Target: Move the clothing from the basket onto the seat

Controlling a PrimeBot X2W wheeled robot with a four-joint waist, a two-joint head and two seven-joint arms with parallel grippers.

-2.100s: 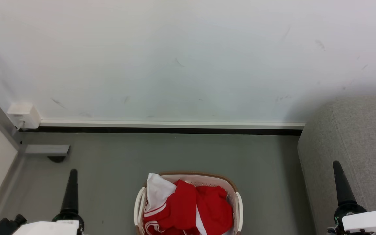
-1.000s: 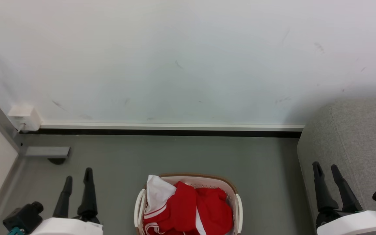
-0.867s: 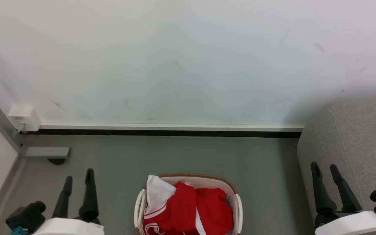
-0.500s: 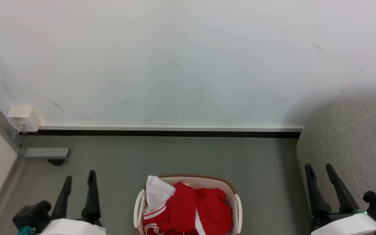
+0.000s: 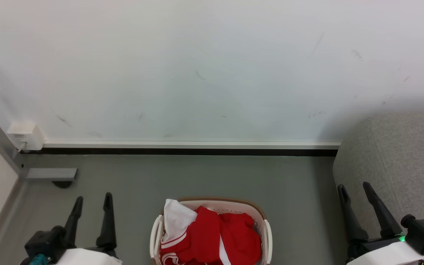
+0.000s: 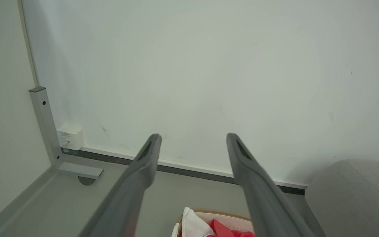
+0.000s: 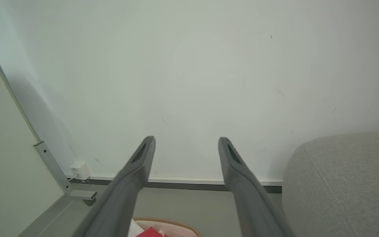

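- A couple of seconds ago each hand showed as a single dark spike, edge-on. Both wrists have since turned. The left hand (image 5: 93, 197) and the right hand (image 5: 353, 186) now each show two long, dark, tapering fingers, spread wide with nothing between them.
- Over the last second both hands have crept inward, the left one to the right and the right one to the left. The whole view has dipped a little too, so part of that shift may be the camera.
- I read this as lining up for a first reach. Nothing has been lifted, so the whole job is still ahead.
- The bright red soft clothing with white panels and thin white stripe trim (image 5: 212, 235) lies bunched in the oval white plastic basket with a brown rim band (image 5: 234, 201).
- The basket stands on the grey floor (image 5: 197, 173), near me and between the two hands. Both hands are well apart from it.
- The fabric looks limp and crumpled, folded over itself, with a white flap draped over the basket's left rim. I'd expect it to sag and trail when picked up.
- The basket wall is stiff, with dotted perforations and smooth white side handles.
- The large light grey woven upholstered seat (image 5: 407, 154) sits to the right. It has rounded edges and its top is bare. The right hand hangs just in front of its near corner.
- Behind it all is a scuffed matt white wall (image 5: 197, 73).
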